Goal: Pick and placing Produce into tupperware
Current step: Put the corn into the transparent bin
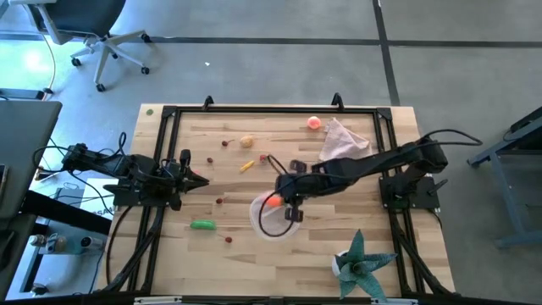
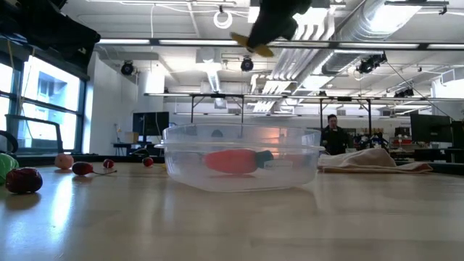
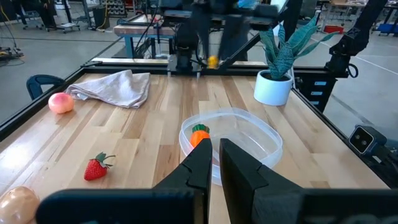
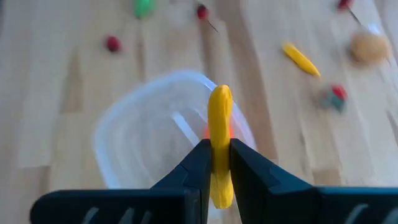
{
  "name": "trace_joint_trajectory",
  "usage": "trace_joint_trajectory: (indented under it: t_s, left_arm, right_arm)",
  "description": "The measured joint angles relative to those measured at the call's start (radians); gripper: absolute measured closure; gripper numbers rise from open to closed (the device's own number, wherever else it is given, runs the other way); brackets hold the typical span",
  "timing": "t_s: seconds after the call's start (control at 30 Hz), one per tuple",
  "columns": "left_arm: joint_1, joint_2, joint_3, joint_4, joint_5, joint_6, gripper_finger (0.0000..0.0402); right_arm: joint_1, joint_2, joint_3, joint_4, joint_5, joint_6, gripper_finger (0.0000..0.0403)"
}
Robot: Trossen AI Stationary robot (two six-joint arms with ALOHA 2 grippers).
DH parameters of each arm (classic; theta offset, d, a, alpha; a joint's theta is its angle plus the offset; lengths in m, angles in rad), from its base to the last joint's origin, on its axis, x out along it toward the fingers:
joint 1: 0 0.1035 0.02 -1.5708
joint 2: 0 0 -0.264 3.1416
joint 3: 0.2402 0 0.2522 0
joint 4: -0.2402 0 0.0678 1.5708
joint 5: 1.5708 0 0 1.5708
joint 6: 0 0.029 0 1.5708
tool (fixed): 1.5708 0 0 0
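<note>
Wooden table [image 1: 279,254], open workshop behind. One carrot [image 2: 233,161] in one tupperware [image 2: 243,156]; right tool [image 4: 215,163] grips one yellow stick [image 4: 219,118]; left tool [image 3: 213,163] closed, empty.

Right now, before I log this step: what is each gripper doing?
Left gripper: shut, holding nothing, waiting at the table's left edge.
Right gripper: shut on a yellow stick, above the tupperware.

You see a pale wood-plank table [image 1: 339,246], smooth with a soft sheen. The tupperware [image 3: 261,134] is clear glossy plastic; the carrot [image 2: 230,161] looks smooth, the cloth [image 3: 118,87] soft, matt, crumpled.
</note>
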Motion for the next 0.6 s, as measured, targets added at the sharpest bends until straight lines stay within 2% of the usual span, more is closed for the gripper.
trace_joint_trajectory:
  t_s: [0.13, 0.43, 0.6]
  left_arm:
    - [0.000, 0.000, 0.000, 0.000, 0.000, 0.000, 0.0380]
    - [0.000, 0.000, 0.000, 0.000, 0.000, 0.000, 0.0380]
    - [0.000, 0.000, 0.000, 0.000, 0.000, 0.000, 0.0380]
  right_arm:
    - [0.015, 0.028, -0.002, 0.060, -0.035, -0.038, 0.0359]
    - [0.011, 0.226, -0.004, 0.057, -0.088, -0.075, 0.0359]
    - [0.011, 0.292, -0.003, 0.071, -0.115, -0.083, 0.0359]
